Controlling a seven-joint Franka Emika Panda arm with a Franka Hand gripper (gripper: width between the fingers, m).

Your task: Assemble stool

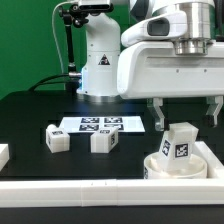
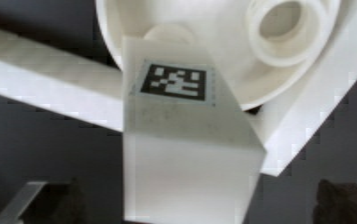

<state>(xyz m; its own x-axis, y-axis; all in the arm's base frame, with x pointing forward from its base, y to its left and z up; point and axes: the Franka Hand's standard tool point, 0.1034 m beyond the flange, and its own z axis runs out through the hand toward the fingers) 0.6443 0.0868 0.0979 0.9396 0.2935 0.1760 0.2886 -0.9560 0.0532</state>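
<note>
The round white seat (image 1: 158, 166) lies at the exterior view's lower right, against the front rail. One white tagged leg (image 1: 178, 145) stands upright on it. My gripper (image 1: 187, 112) is open just above this leg, one finger on each side, not touching it. In the wrist view the leg (image 2: 184, 140) runs between my dark fingertips (image 2: 22, 202) with a gap on both sides, and the seat (image 2: 246, 50) with its round hole lies beyond. Two more legs (image 1: 55, 138) (image 1: 103, 141) lie loose on the black table to the exterior view's left.
The marker board (image 1: 98, 124) lies flat behind the loose legs. A long white border rail (image 1: 90, 192) runs along the front, and it also shows in the wrist view (image 2: 33, 85). A white piece (image 1: 3, 154) sits at the left edge. The robot base (image 1: 98, 60) stands behind.
</note>
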